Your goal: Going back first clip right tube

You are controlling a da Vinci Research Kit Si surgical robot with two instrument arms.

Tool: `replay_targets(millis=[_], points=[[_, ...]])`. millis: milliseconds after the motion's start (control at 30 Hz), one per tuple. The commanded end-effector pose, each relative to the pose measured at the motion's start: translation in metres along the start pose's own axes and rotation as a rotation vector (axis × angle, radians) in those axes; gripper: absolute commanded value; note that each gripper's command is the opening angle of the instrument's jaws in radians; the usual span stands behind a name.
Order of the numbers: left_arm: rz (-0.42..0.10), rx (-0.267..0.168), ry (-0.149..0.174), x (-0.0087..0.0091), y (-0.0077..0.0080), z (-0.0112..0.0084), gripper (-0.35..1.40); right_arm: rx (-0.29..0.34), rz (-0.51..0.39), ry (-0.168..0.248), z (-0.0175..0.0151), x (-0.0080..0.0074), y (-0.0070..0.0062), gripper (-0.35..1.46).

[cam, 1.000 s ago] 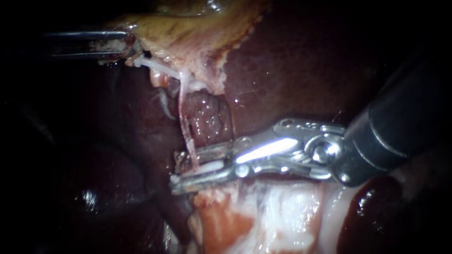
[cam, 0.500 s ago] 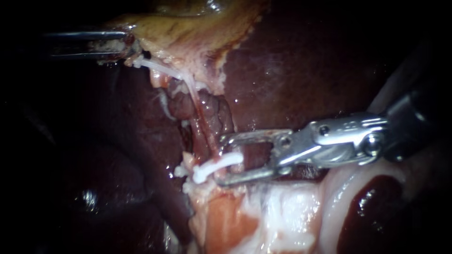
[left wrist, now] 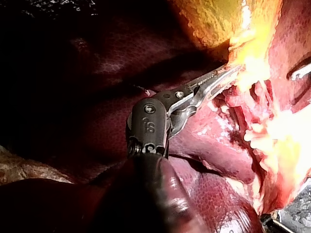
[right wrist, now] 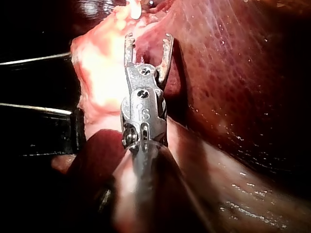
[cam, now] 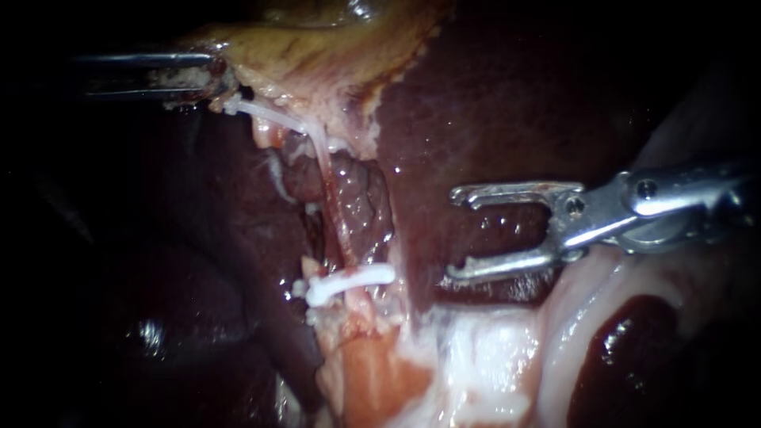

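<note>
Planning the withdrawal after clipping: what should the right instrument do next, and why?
Probably draw the right instrument back along its shaft: it is open, empty and already clear of the white clip, which sits closed across the tube.

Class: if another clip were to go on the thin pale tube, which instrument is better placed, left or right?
Probably right. The right silver instrument stands open and empty just clear of the white clip on the thin pale tube, while the left silver instrument holds the yellowish gallbladder.
</note>
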Motion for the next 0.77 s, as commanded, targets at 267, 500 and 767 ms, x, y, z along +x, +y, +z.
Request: replay_targets(millis=[267,500,767], points=[[0.016,0.007,-0.004,-0.0024,-0.0015,0.0031,-0.35,0.005,-0.001,0.000,-0.0002,-0.0001,-0.0002,0.50],[0.028,0.004,-0.021,-0.0045,-0.0025,0.0056,-0.35,0.005,-0.001,0.000,-0.0003,-0.0001,-0.0002,0.50],[0.019,0.003,-0.021,-0.0049,-0.0025,0.0060,-0.35,0.005,-0.001,0.000,-0.0004,-0.0001,-0.0002,0.50]])
